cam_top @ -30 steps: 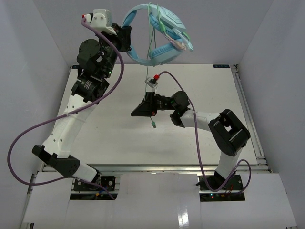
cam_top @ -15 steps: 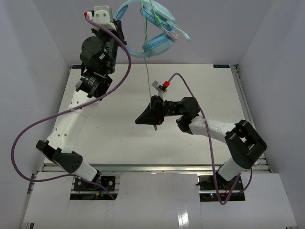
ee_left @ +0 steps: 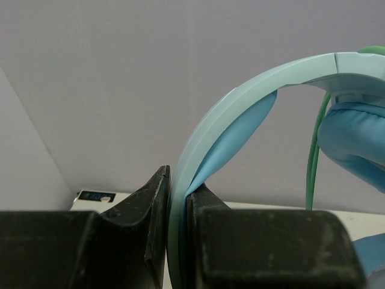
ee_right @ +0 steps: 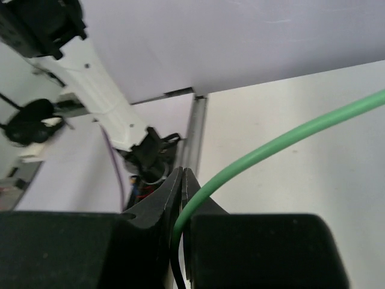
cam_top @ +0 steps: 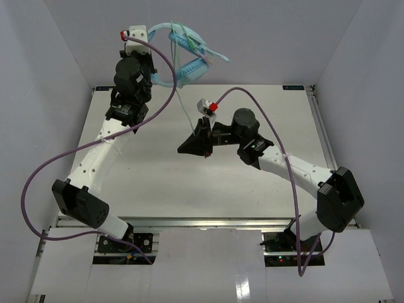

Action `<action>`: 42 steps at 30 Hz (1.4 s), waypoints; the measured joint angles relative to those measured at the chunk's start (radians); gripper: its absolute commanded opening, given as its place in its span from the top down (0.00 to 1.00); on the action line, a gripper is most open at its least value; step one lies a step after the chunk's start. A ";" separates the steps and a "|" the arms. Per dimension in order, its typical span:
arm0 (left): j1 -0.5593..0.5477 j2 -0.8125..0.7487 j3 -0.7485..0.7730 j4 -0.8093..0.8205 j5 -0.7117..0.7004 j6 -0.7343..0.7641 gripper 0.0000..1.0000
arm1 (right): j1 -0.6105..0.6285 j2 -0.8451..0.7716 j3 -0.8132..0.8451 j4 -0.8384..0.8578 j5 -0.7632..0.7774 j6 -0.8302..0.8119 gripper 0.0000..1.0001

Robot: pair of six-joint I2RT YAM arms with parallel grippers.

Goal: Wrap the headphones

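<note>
In the top view the left arm climbs from its base at the lower left, through a bent elbow, to the upper left of the frame, where the left gripper (cam_top: pixel 153 62) is raised high against the back wall. Its fingers (ee_left: pixel 150 198) are clenched on the curved headband of the headphones (cam_top: pixel 188 67), which hang in the air at the top centre, ear cups turned to the right; the left wrist view shows the pale blue band pinched edge-on between the two black pads. The right arm folds at its elbow in the lower right and reaches up and left over the middle of the table (cam_top: pixel 284 126), with the right gripper (cam_top: pixel 192 140) pointing left. Its jaws are closed on the thin green cable (ee_right: pixel 271 144), which runs down from the headphones and slants out of the pinch toward the right edge of the right wrist view
</note>
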 measured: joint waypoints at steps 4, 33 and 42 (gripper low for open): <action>0.022 -0.002 -0.103 0.019 -0.011 0.030 1.00 | 0.001 -0.019 0.174 -0.362 0.120 -0.298 0.92; 0.031 -0.255 -0.591 -0.281 0.579 -0.057 1.00 | 0.200 -0.055 0.151 -0.624 1.210 -1.616 0.92; 0.030 -0.297 -0.612 -0.354 0.728 -0.056 1.00 | 0.184 -0.024 0.160 -0.560 1.237 -1.686 0.92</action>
